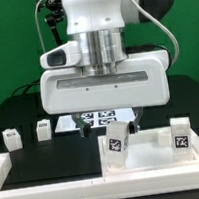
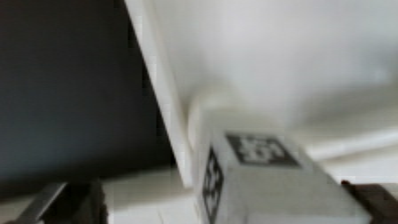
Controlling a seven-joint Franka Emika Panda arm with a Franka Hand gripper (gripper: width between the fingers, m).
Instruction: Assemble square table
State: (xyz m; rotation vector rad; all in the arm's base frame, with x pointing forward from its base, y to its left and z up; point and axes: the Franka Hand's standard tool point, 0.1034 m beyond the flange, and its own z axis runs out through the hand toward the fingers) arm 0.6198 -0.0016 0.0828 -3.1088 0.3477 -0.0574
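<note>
The white square tabletop (image 1: 150, 158) lies at the front on the exterior view's right. A stubby white leg (image 1: 115, 144) with a black-and-white tag leans at its near-left corner. My gripper (image 1: 119, 126) hangs right over that leg, both fingers in view below the white wrist housing. In the blurred wrist view the leg (image 2: 258, 165) shows between my dark fingers (image 2: 54, 204), with clear space beside it, and the gripper (image 2: 214, 203) is open. A second leg (image 1: 181, 136) stands on the tabletop's right side. Two more legs (image 1: 12, 137) (image 1: 43, 129) stand on the black table at the left.
The marker board (image 1: 98, 117) lies behind the tabletop, under the arm. Long white border rails (image 1: 47, 180) run along the front and left of the black table. A green wall closes the back.
</note>
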